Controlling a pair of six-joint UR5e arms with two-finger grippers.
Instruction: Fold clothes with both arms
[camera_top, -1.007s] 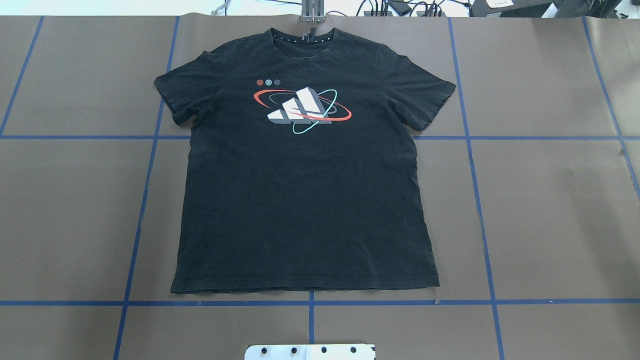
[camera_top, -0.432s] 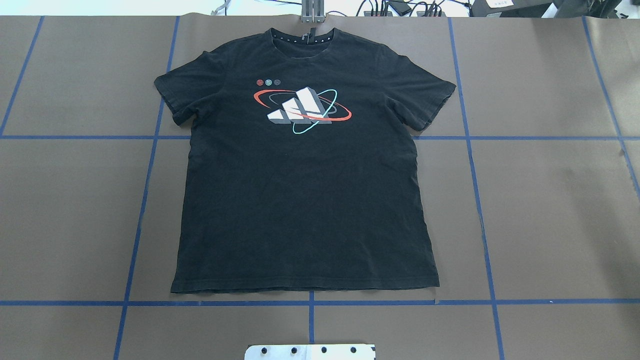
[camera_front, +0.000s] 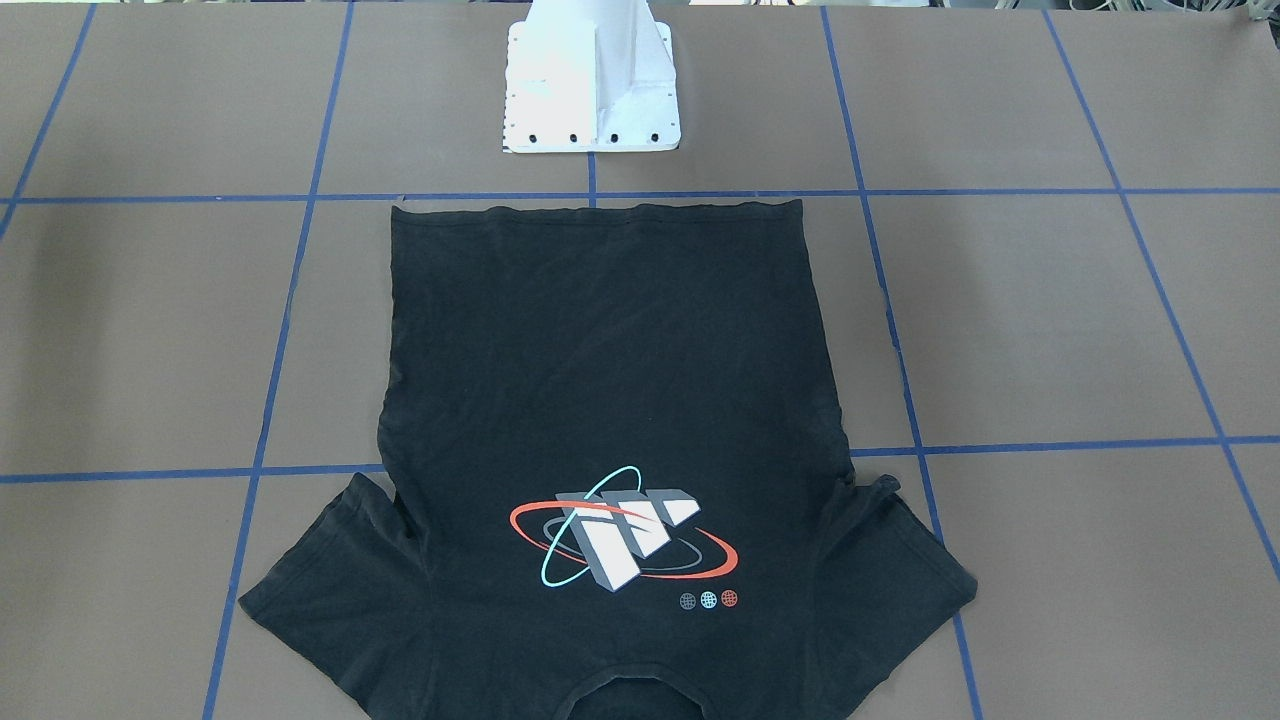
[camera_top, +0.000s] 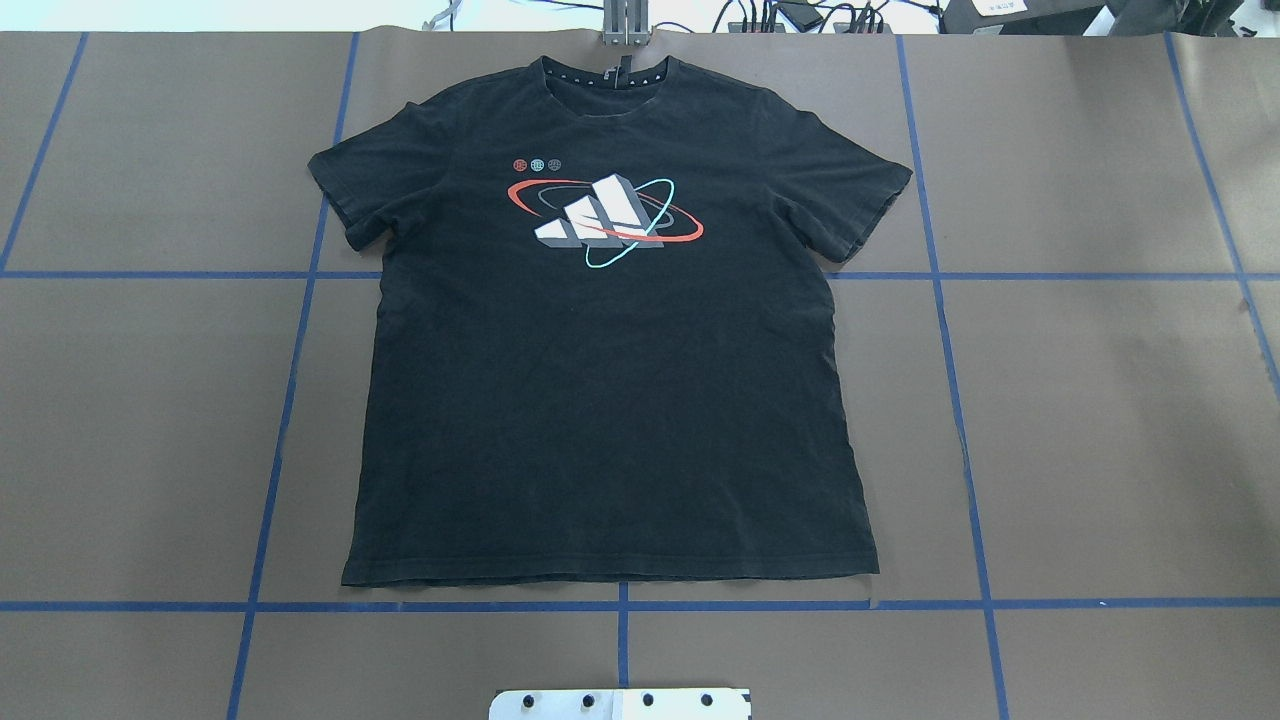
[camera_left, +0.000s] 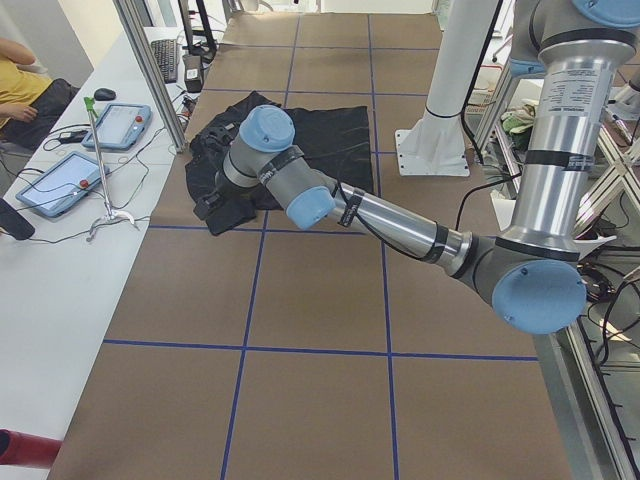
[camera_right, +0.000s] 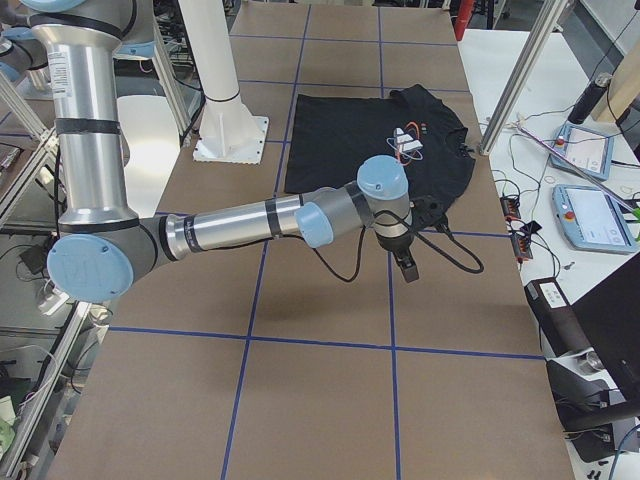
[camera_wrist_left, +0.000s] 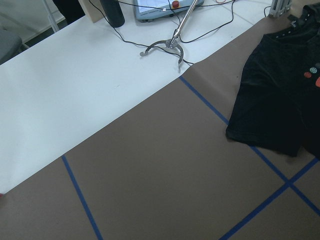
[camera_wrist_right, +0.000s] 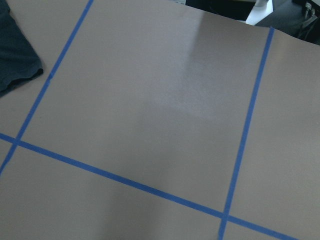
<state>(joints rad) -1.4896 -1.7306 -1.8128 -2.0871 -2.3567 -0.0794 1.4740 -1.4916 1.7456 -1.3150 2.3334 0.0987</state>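
The black T-shirt (camera_top: 610, 400) lies flat and face up on the brown table, collar away from the robot and hem toward its base. Its grey-white block graphic (camera_top: 598, 220) with red and cyan rings shows on the chest. It also shows in the front-facing view (camera_front: 600, 380). The left gripper (camera_left: 208, 208) hangs near the shirt's left sleeve, seen only in the exterior left view; I cannot tell if it is open or shut. The right gripper (camera_right: 409, 268) hangs beside the right sleeve, seen only in the exterior right view; it is open. Sleeve edges show in the left wrist view (camera_wrist_left: 280, 100) and the right wrist view (camera_wrist_right: 15, 65).
The white pedestal base (camera_front: 592, 90) stands just behind the hem. Blue tape lines (camera_top: 960, 400) grid the brown table. A white side bench with tablets (camera_left: 120, 125) and a metal stand (camera_wrist_left: 170, 42) runs along the far edge, with cables (camera_top: 800, 15).
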